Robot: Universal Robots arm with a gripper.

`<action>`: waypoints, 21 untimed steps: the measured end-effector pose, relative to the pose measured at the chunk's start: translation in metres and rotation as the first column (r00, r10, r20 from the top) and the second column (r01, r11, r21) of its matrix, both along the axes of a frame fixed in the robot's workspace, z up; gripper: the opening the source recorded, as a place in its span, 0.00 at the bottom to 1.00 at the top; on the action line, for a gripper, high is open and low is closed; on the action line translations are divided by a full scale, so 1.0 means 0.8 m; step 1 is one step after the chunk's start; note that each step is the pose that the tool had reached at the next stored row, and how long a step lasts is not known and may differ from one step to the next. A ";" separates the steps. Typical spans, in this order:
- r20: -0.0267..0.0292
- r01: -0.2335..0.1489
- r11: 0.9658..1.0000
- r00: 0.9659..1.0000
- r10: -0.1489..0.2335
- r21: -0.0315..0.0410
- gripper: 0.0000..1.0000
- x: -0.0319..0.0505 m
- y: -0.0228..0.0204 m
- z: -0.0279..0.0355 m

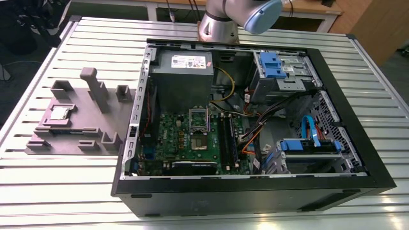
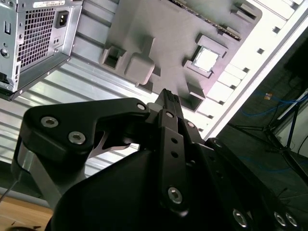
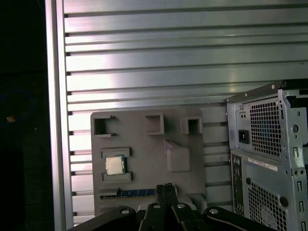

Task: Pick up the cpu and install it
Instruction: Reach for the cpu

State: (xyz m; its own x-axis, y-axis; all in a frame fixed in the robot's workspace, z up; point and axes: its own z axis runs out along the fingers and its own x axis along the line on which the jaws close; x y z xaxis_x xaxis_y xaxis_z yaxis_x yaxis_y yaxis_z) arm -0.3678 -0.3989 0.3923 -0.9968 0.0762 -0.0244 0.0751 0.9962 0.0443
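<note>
The cpu (image 1: 61, 113) lay flat in a square recess of the grey tray (image 1: 76, 140), at about nine o'clock from the open computer case (image 1: 255, 194) in the exterior view. The recess probably kept it square for pickup. In both wrist views the gripper (image 3: 166, 186) hung above the tray, its fingers pressed together and holding nothing. The power supply (image 1: 182, 76) bore a white printed label.

The small square cpu (image 1: 61, 113) has a shiny silver metal top. The grey-mauve blocky tray (image 1: 70, 143) under it looks like smooth, matt plastic. The slatted table (image 1: 57, 191) is pale ribbed metal with a soft brushed sheen. The black gripper (image 2: 168, 97) is matt, with glossy metal screw heads.
</note>
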 end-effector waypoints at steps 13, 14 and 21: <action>0.000 0.000 1.000 1.000 0.000 0.001 0.11 -0.003 0.0000 -0.0004; 0.000 0.000 1.000 1.000 0.000 0.001 0.11 -0.004 0.0000 -0.0003; 0.000 0.000 1.000 1.000 0.000 0.001 0.11 -0.005 0.0000 -0.0004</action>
State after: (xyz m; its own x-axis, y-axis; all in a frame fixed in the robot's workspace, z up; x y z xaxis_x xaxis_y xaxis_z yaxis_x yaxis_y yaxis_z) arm -0.3718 -0.3989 0.3920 -0.9968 0.0762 -0.0242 0.0751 0.9962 0.0448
